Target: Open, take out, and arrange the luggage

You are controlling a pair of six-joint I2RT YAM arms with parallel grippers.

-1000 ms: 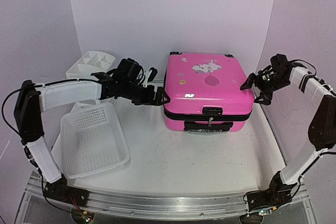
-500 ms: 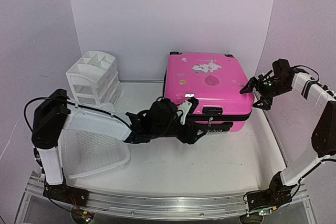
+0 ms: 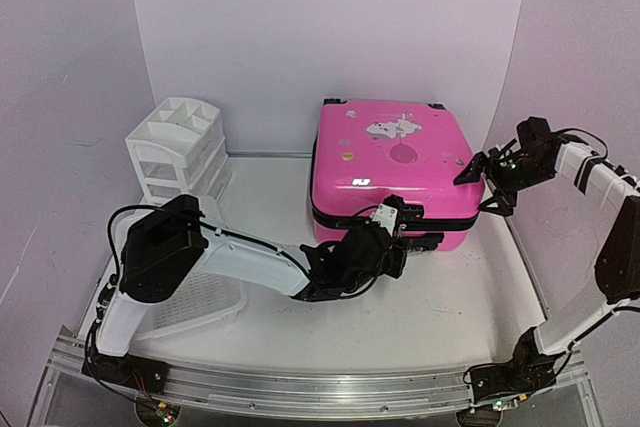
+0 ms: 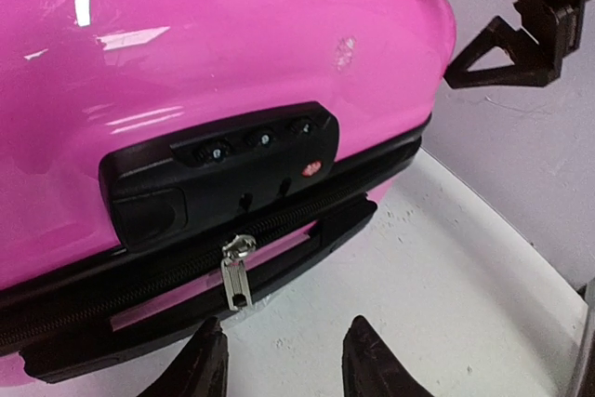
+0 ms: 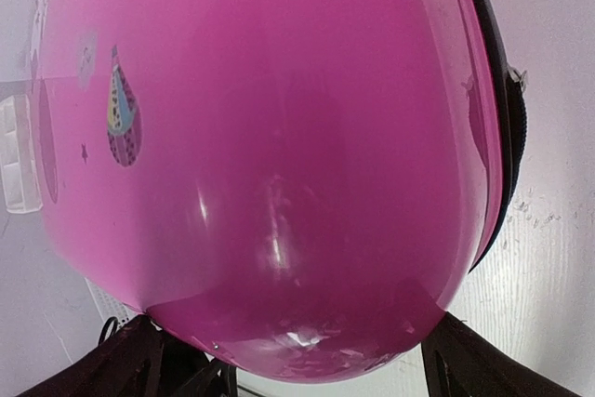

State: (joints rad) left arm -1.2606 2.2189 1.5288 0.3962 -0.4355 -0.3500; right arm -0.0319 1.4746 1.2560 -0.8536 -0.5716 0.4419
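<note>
The luggage (image 3: 395, 157), a bright-pink hard-shell suitcase, lies flat and zipped shut at the back of the table. Its black lock (image 4: 223, 165) and silver zipper pull (image 4: 237, 271) face the front. My left gripper (image 3: 393, 230) hovers low in front of that side. In the left wrist view this gripper (image 4: 284, 355) is partly open just below and right of the pull, with only table between the fingers. My right gripper (image 3: 478, 185) stands wide open with a finger on each side of the luggage's right corner (image 5: 297, 230).
A white mesh basket (image 3: 185, 302) lies at the front left, partly under my left arm. A white drawer organizer (image 3: 175, 142) stands at the back left. Walls close in behind and on both sides.
My left arm has swung from the luggage's left side round to its front, below the lock, and its jaws have narrowed. The right gripper has edged closer to the right corner.
</note>
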